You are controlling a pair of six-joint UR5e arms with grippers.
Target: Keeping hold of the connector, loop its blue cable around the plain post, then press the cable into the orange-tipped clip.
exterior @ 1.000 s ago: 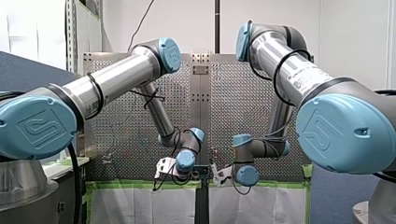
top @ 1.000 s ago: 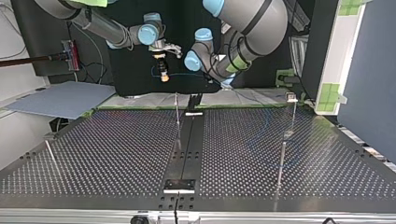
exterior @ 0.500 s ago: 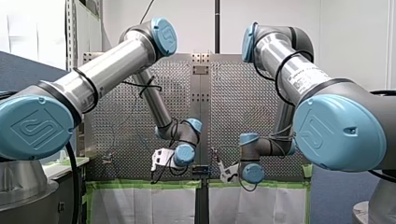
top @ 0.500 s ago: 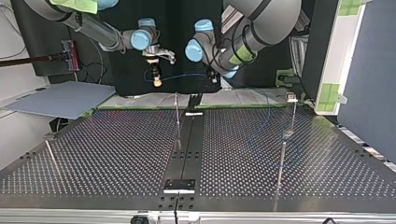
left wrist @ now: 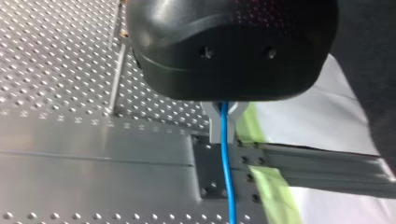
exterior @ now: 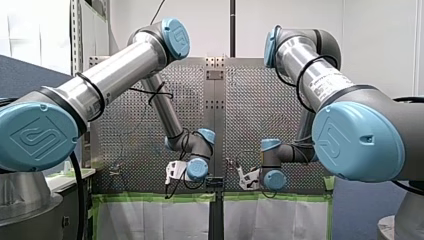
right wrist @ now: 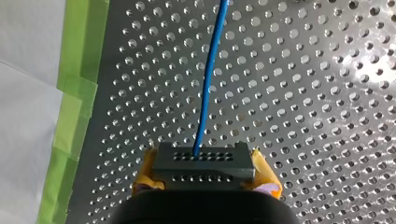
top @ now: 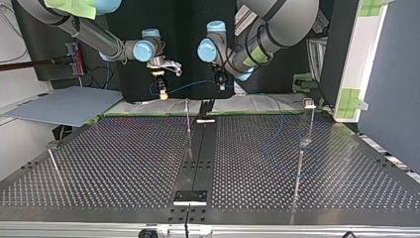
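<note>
My right fingers [right wrist: 262, 176] clench the one black connector [right wrist: 203, 161], as the task demands. Its single blue cable [right wrist: 208, 84] runs ahead from them to my left fingers [left wrist: 215, 125], whose metal tips pinch it, likely to steer it. Four thin posts [top: 188, 121] stand on the desk [top: 124, 163], apart from both and seemingly unlooped.

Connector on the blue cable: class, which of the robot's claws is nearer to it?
Right. The right claw clamps the connector between its yellow pads; the left claw sits apart, further along the blue cable.
</note>
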